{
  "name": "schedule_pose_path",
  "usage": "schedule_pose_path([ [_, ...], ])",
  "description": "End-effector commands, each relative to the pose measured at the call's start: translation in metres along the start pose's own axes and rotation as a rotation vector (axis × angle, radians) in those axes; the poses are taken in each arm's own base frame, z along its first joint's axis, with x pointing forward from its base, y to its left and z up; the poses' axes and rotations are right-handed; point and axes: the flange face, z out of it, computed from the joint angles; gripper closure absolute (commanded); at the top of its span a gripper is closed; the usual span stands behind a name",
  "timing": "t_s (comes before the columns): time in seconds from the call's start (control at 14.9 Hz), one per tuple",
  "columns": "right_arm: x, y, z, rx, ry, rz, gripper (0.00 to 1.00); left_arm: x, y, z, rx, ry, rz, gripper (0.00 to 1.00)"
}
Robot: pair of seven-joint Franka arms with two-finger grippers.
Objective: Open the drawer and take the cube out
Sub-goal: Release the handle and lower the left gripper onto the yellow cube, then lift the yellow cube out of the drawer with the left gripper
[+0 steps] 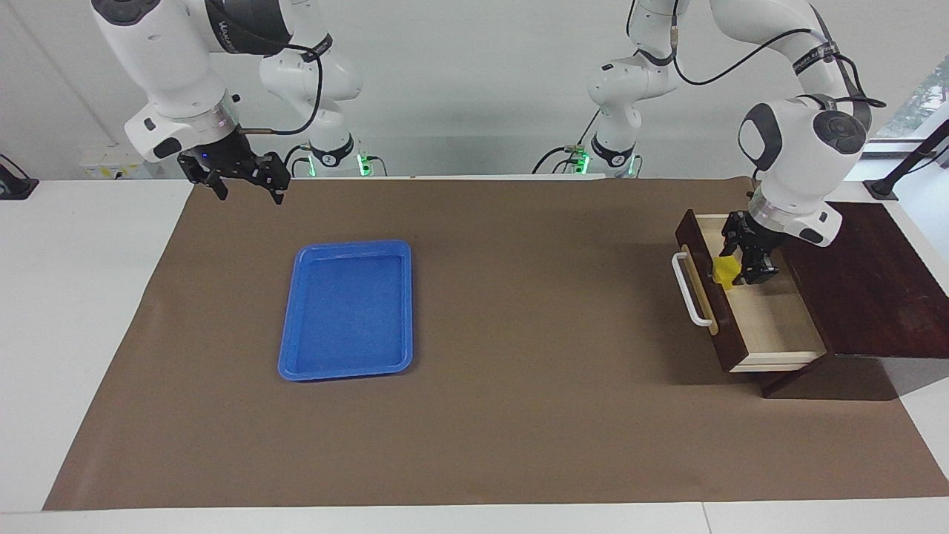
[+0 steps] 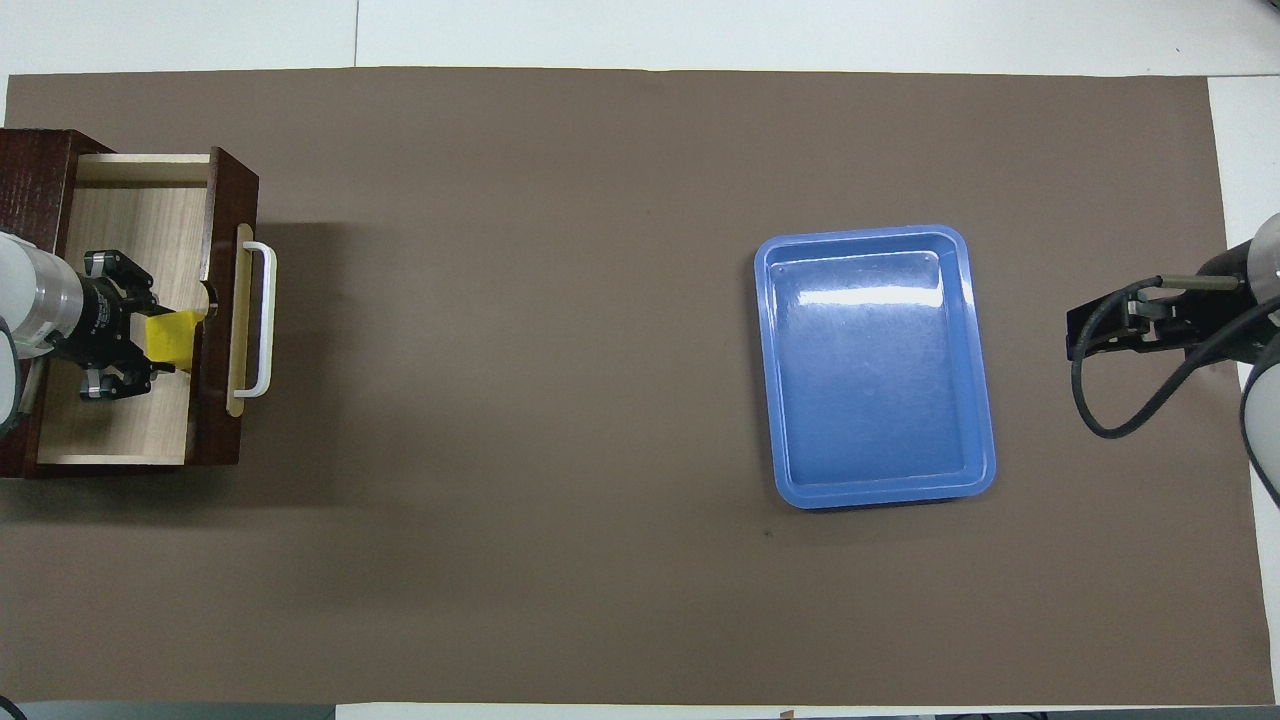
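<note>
So the drawer [image 1: 749,311] was pulled open at the left arm's end of the bench [image 1: 519,415], and the cube [image 1: 726,271] sat inside it, right up against the front panel by the handle [image 1: 688,291]. The left gripper [image 1: 745,271] was down in the drawer with its jaws set around the cube, though I couldn't tell if they'd actually clamped it. The right gripper [image 1: 245,182] waited up in the air at the other end, jaws spread wide, with the tray [image 1: 296,356] lying flat on the bench near it.

Brown mat [image 1: 519,415] carries blue tray [image 1: 346,309] and wooden box [image 1: 867,289].
</note>
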Motion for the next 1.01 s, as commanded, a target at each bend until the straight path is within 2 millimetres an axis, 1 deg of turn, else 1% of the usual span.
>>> schedule_pose_path([
  [0.0,-0.002,0.006,-0.002,0.000,0.019,-0.011,0.00,-0.001,-0.002,-0.001,-0.017,-0.011,0.000,1.00],
  [0.13,-0.002,0.006,-0.002,0.000,0.017,-0.011,0.00,0.000,0.001,-0.009,-0.023,-0.010,0.000,1.00],
  [0.27,-0.002,0.006,-0.003,0.001,0.018,-0.011,0.00,0.003,0.009,-0.035,-0.029,-0.009,-0.001,1.00],
  [0.4,-0.002,0.006,-0.002,0.004,0.016,-0.010,0.00,0.003,0.022,-0.066,-0.017,-0.016,0.007,1.00],
  [0.47,-0.002,0.005,-0.002,0.006,0.018,-0.010,0.00,-0.002,0.028,-0.077,-0.013,-0.018,0.017,1.00],
  [0.54,-0.002,0.003,-0.002,0.032,0.015,-0.007,0.00,-0.010,0.031,-0.095,-0.024,-0.020,0.028,1.00],
  [0.61,-0.002,0.003,-0.002,0.069,0.009,0.000,0.00,-0.026,0.034,-0.106,-0.018,-0.027,0.047,1.00],
  [0.74,-0.003,0.004,0.002,0.083,-0.005,0.038,0.00,-0.066,0.037,-0.123,0.009,-0.042,0.065,1.00],
  [0.87,-0.006,-0.003,0.009,0.133,-0.037,0.146,0.00,-0.117,0.034,-0.128,0.011,-0.033,0.018,1.00],
  [0.94,-0.008,-0.006,0.014,0.159,-0.058,0.218,0.00,-0.144,0.028,-0.127,0.010,-0.029,0.011,1.00],
])
